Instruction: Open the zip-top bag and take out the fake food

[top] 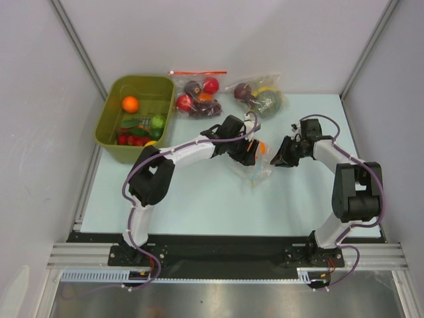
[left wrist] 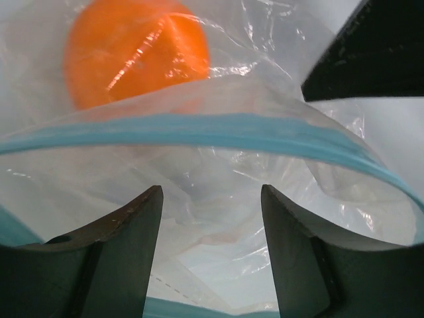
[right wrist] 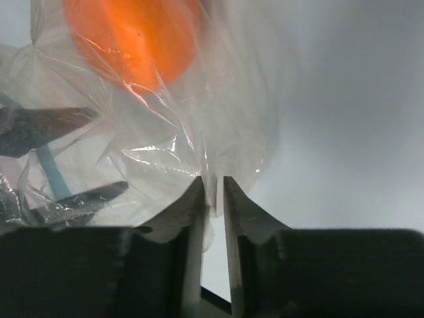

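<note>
The zip-top bag [top: 255, 169] lies crumpled mid-table with an orange fake fruit [top: 263, 148] inside. My left gripper [top: 250, 154] is open at the bag's mouth. In the left wrist view its fingers [left wrist: 132, 245] are spread, the light-blue zip strip [left wrist: 199, 129] arcs just ahead, and the orange fruit [left wrist: 136, 50] sits beyond it. My right gripper [top: 281, 158] is slightly open at a fold of the bag's plastic [right wrist: 213, 173], with the orange fruit [right wrist: 132, 40] up left. More fake food, an orange fruit [top: 130, 104] and a light green one [top: 158, 122], lies in the bin.
An olive-green bin [top: 109, 112] stands at the back left and holds red cherry tomatoes [top: 130, 140]. A bag with a red-orange zip [top: 197, 93] and another bag of fruit [top: 260, 96] lie at the back. Grey walls close in on the sides.
</note>
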Robot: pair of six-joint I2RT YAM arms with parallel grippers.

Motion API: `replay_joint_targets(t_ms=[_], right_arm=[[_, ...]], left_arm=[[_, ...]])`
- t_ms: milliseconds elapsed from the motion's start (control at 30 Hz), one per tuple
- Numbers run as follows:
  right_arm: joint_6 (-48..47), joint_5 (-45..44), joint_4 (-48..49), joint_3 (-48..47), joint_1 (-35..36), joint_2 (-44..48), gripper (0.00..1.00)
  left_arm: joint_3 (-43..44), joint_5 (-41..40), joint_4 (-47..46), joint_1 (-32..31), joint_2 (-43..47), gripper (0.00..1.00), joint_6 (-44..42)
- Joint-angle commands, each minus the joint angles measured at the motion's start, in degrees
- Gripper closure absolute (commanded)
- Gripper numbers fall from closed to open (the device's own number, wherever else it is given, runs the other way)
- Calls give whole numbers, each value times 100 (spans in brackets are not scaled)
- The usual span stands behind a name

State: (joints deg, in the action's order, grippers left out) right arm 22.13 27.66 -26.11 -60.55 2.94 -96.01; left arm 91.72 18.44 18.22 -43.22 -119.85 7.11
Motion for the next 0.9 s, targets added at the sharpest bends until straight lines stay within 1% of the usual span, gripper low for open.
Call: replay_joint_targets(t_ms=[0, 33, 100, 133, 233, 333, 533, 633, 700, 867], right_arm=[[-165, 11, -158, -27, -47, 416, 72], [-183, 29, -175, -35, -100, 547, 62], [-148, 125, -158, -44, -249, 688, 53], [-104, 178, -71, -62, -381, 802, 46], [-104, 301, 131, -263, -522, 768, 38], [-43, 485, 333, -631, -514, 479, 37], [239, 740, 940, -1291, -365, -479, 37], [248, 723, 1081, -1608, -312, -954, 37], [257, 697, 1195, -1766, -136, -1261, 37], [239, 609, 1319, -1960, 13, -1719, 38]], left_arm=[[275, -244, -354, -11, -99, 34, 220], [363, -340, -310, -11, -135, 34, 211], [381, -376, -284, -11, -161, 34, 185], [381, -402, -284, -11, -161, 34, 150], [338, -411, -231, -2, -170, 34, 80], [285, -437, -196, 7, -179, 34, 9], [258, -367, -284, 51, -179, 33, 1], [276, -341, -336, 59, -196, 32, 36], [267, -271, -389, 77, -205, 31, 79], [276, -139, -494, 103, -267, 29, 141]])
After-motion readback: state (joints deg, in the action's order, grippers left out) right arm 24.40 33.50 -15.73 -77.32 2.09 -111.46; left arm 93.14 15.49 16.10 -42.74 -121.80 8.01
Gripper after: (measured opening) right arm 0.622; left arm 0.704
